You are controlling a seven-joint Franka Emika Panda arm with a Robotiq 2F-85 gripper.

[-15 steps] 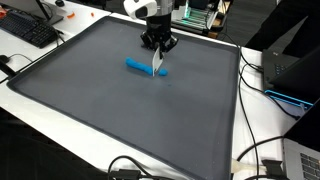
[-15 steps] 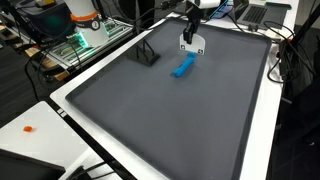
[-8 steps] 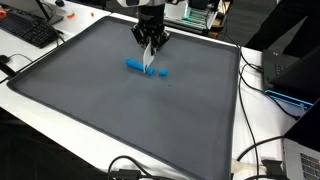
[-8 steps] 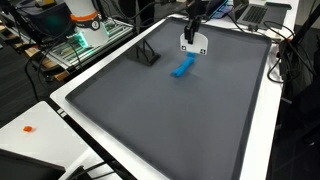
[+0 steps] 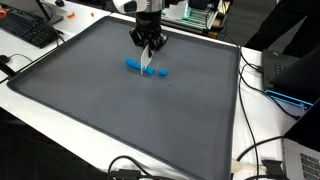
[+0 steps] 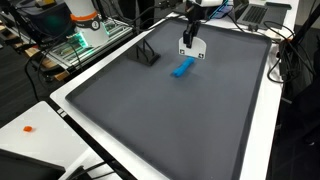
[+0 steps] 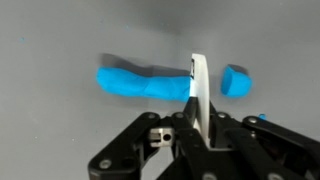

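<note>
A blue clay roll (image 7: 140, 82) lies on the grey mat (image 5: 100, 110), with a small cut-off blue piece (image 7: 236, 80) just past its end. Both exterior views show the roll (image 5: 135, 65) (image 6: 182, 68); the small piece (image 5: 163, 72) shows in only one of them. My gripper (image 7: 195, 125) is shut on a thin white blade (image 7: 198, 85) that points down over the roll, near its cut end. In both exterior views the gripper (image 5: 148, 50) (image 6: 190, 32) hangs over the roll near the mat's far edge, with the blade (image 5: 150, 63) (image 6: 190, 46) below it.
A black stand (image 6: 148, 55) sits on the mat near the roll. A keyboard (image 5: 30, 30) and cables lie off the mat, and a dark laptop (image 5: 290, 75) is at its other side. A small orange item (image 6: 30, 128) rests on the white table.
The gripper and blade have shifted a little to the left along the roll in an exterior view. The blue pieces have not moved.
</note>
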